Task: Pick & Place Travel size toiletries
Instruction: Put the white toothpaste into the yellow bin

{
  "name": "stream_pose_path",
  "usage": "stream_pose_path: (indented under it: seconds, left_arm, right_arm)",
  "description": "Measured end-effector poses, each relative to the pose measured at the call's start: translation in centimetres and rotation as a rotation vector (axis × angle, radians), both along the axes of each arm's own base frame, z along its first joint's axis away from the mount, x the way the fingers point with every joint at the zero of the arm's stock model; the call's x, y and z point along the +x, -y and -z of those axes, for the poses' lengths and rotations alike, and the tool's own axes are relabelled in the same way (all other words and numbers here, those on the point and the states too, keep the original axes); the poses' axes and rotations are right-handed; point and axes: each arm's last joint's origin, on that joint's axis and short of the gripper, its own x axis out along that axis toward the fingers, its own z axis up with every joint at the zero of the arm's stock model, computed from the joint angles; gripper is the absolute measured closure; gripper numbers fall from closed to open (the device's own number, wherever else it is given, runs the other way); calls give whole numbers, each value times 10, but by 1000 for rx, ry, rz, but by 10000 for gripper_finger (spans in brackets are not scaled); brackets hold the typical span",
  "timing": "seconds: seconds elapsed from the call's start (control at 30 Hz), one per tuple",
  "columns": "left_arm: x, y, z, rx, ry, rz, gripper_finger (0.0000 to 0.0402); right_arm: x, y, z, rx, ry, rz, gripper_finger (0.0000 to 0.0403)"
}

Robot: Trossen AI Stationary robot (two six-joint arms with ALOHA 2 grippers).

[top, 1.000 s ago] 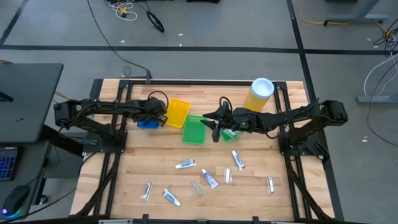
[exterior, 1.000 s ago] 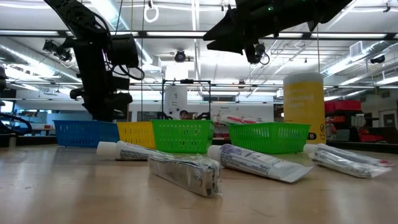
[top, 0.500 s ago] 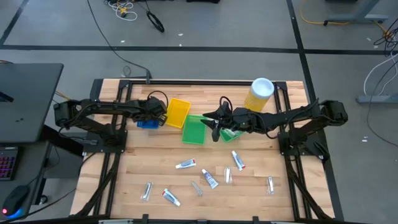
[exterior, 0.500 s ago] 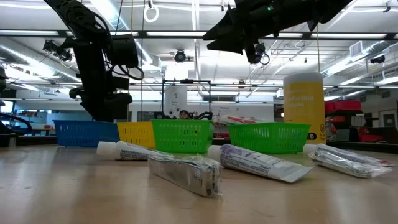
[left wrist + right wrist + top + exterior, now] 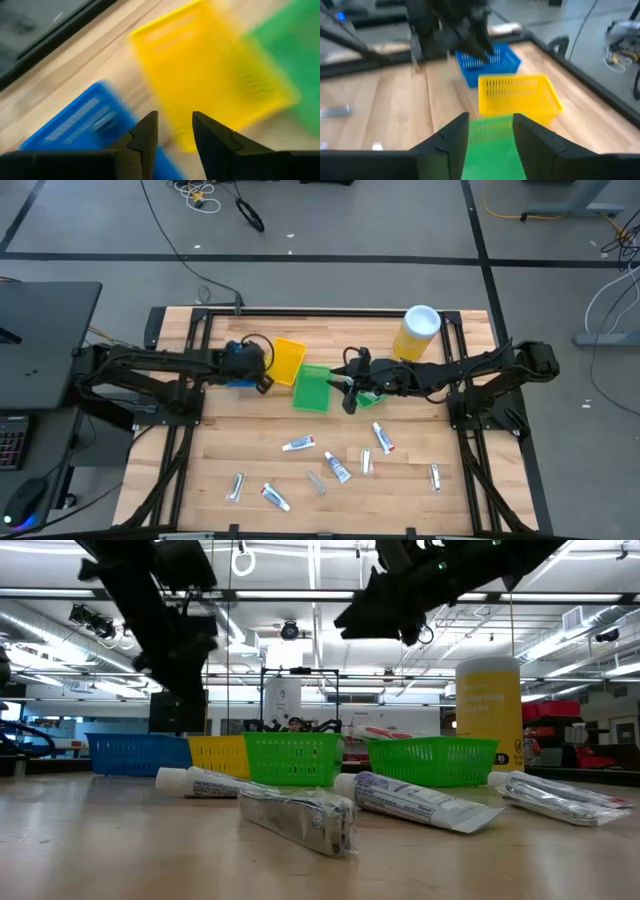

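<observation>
Most of the job looked undone: approx 8 travel size toiletries lay loose on the table nr its front edge. Left gripper & right gripper hung over the bins by the back edge, fingers apart, empty

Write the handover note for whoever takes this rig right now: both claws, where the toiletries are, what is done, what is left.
Left claw: open, empty, above the blue bin and yellow bin.
Right claw: open, empty, over the green bin; a second green bin sits beside it.
Toiletries: about eight small tubes and wrapped items lie scattered on the near half of the table, none held.
Done: cannot tell; the bins' contents are not clear.
Left: pick up the scattered toiletries and place them, presumably in the bins.
</observation>
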Motion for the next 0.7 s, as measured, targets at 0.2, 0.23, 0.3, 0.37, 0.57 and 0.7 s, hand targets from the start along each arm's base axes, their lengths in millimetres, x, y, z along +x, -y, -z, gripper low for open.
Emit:
stream_pose_path:
  seconds: [0.2, 0.23, 0.3, 0.37, 0.57, 0.7]
  left_arm:
    - [14, 47, -20, -6, 209, 306, 275]
    - [16, 56, -22, -10, 245, 365, 274]
    - [21, 74, -26, -13, 318, 486, 272]
    - [26, 92, -25, -19, 368, 590, 270]
    - [33, 131, -8, -52, 380, 715, 269]
    - [40, 146, 15, -121, 332, 683, 269]
  right_arm:
    - [-3, 0, 8, 11, -84, 7, 185]
    - [-3, 0, 8, 11, -84, 7, 179]
    - [-3, 0, 8, 11, -84, 7, 172]
    - [-3, 0, 8, 11, -83, 7, 170]
    - [-2, 0, 5, 12, -59, 6, 170]
    - [-2, -1, 6, 26, -61, -26, 170]
